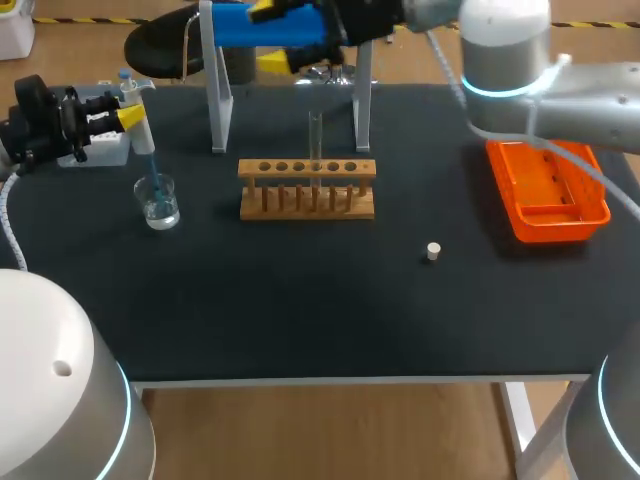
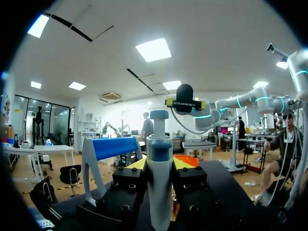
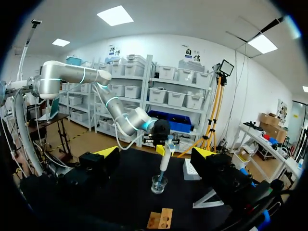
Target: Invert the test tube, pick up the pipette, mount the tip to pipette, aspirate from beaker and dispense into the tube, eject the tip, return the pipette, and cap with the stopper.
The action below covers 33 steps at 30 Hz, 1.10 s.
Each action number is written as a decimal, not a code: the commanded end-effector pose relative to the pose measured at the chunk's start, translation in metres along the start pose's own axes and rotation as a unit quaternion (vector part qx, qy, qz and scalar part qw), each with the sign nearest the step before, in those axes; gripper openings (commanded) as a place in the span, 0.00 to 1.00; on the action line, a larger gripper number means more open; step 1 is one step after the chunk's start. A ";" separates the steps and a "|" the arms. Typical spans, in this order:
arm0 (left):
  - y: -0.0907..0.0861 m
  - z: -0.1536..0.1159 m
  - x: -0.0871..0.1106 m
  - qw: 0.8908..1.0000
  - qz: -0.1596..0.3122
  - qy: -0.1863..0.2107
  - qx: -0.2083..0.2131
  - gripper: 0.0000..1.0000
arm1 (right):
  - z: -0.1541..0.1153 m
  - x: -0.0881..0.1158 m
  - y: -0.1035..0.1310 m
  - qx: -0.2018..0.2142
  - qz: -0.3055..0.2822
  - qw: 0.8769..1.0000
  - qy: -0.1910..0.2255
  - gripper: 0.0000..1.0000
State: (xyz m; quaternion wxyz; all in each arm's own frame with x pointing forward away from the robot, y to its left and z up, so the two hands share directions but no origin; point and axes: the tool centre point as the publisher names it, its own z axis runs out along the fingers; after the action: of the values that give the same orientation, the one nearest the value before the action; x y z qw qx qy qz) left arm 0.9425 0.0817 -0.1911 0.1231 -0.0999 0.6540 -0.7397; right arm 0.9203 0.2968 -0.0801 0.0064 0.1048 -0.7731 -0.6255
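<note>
Black table [image 1: 300, 320] as work surface, wooden rack [image 1: 307, 190] at its centre. Left jaws clenched on pipette [image 1: 134, 112], gripping its body from both sides, as confirmed in left wrist view. Pipette long axis near vertical, slightly tilted, blue tip [image 1: 150, 168] pointing down into beaker [image 1: 159, 203] near table's left edge; depth of tip end in liquid not resolvable. Test tube [image 1: 315, 138] upright in rack, mouth up, well apart from beaker toward robot's right. Right jaws released and empty, held at far side of table beside pipette stand [image 1: 218, 90]. Judged step: aspiration from beaker. For transfer: withdraw along pipette axis until clear of beaker rim, then carry rightward and align tip over tube mouth. Left arm nearer and loaded, hence best placed for this move; stopper [image 1: 433, 251] lying on table, nearer right arm.
</note>
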 end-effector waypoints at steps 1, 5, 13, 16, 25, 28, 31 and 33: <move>0.000 -0.001 -0.001 1.000 0.000 0.002 0.000 0.00 | -0.056 0.011 -0.021 -0.006 0.006 1.000 -0.020 1.00; 0.000 -0.001 -0.001 1.000 0.000 0.002 0.000 0.00 | -0.073 0.010 -0.045 -0.001 0.012 0.999 -0.030 1.00; 0.000 -0.001 -0.001 1.000 0.000 0.002 0.000 0.00 | -0.089 0.011 -0.096 0.002 0.018 1.000 -0.025 1.00; 0.000 -0.001 -0.001 1.000 0.000 0.002 0.000 0.00 | -0.087 0.010 -0.114 0.002 0.017 1.000 -0.019 1.00; 0.000 -0.001 -0.001 1.000 0.000 0.002 0.000 0.00 | -0.075 0.003 -0.155 0.010 0.029 0.999 -0.021 1.00; 0.000 -0.001 -0.001 1.000 0.000 0.002 0.000 0.00 | -0.069 0.001 -0.166 0.016 0.034 0.999 -0.018 1.00; 0.000 -0.001 -0.001 1.000 0.000 0.002 0.000 0.00 | -0.061 -0.001 -0.179 0.029 0.037 0.999 -0.016 1.00; 0.000 -0.001 -0.001 1.000 0.000 0.002 0.000 0.00 | -0.056 -0.002 -0.186 0.033 0.040 0.999 -0.014 1.00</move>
State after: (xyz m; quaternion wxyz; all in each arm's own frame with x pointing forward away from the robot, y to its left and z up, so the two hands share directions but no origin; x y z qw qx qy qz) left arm 0.9425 0.0816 -0.1911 0.1231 -0.0999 0.6540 -0.7397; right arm 0.9510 0.1978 -0.2394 0.0121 0.0636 -0.7972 -0.6002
